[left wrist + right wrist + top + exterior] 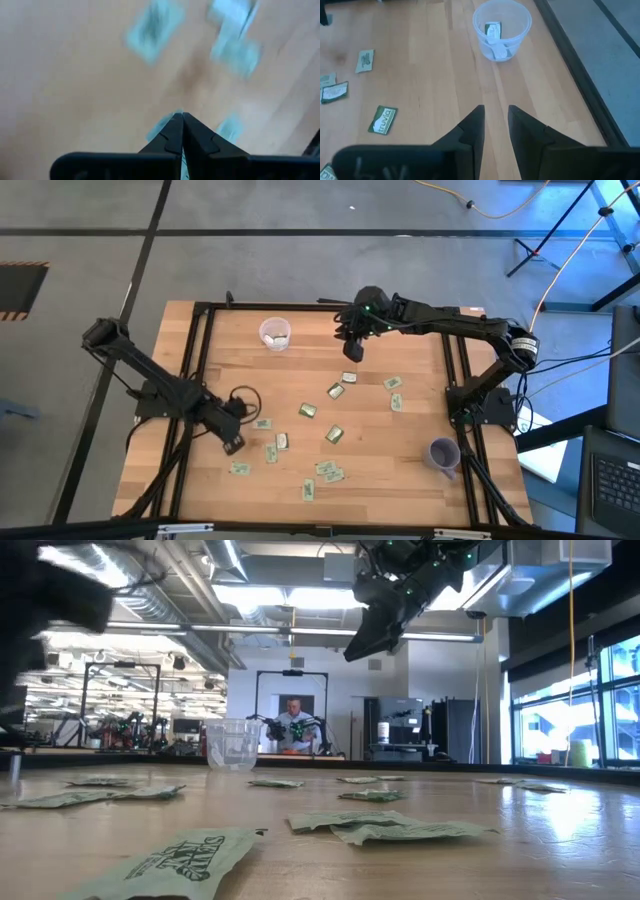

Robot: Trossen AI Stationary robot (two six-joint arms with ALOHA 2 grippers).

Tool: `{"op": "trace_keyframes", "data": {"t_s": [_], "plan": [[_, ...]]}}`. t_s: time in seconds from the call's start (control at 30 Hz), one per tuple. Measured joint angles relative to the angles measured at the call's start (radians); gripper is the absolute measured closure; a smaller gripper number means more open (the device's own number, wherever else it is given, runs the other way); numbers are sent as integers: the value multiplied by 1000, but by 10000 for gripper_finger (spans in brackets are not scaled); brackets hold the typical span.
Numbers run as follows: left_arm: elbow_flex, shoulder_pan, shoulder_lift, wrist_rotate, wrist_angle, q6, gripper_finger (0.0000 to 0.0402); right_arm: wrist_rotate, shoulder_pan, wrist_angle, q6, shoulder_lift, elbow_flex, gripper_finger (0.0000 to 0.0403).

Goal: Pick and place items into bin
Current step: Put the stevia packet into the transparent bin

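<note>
Bin [275,333] sits upright at the far-left part of the bench [420,480], already holding a few packets [496,42], so drops have likely started. Remaining items [334,434] lie flat, scattered across the middle and near side. Right hand [353,352] hangs raised above the bench, just right of the bin, fingers slightly spread with nothing between them; wrist camera looks toward the bin. Left hand [232,445] is low over the near-left cluster, fingers pressed together, apparently pinching a packet [161,127] edge, probably a pick. Purple cup [442,453] stands near-right, unused. Bench is pale wood in a black frame; grey floor, cables, an open lab with a person [296,726] seated far behind.
</note>
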Motion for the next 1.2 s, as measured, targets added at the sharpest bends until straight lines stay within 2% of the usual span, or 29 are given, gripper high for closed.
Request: {"op": "trace_keyframes", "data": {"t_s": [0.1, 0.23, 0.4, 0.73, 0.97, 1.1, 1.2], "plan": [[15, 69, -34, -117, -1, 5, 400, -2, 0, -37, 34, 0, 0, 312], [21, 209, -69, -160, 7, 49, 400, -2, 3, -98, 46, 0, -3, 312], [21, 407, -75, -158, 102, 252, 400, -2, 15, -103, 26, 0, -57, 312], [23, 785, -44, -161, 510, 664, 400, -1, 51, -48, 104, 0, -224, 312], [23, 992, -4, -157, 606, 778, 400, -8, 66, -3, 121, 0, -285, 312], [23, 1079, 52, -92, 617, 800, 400, -1, 65, -44, 135, 0, -281, 307], [23, 1115, 113, -54, 656, 826, 400, 52, 65, -89, 140, 0, -263, 285]]}}
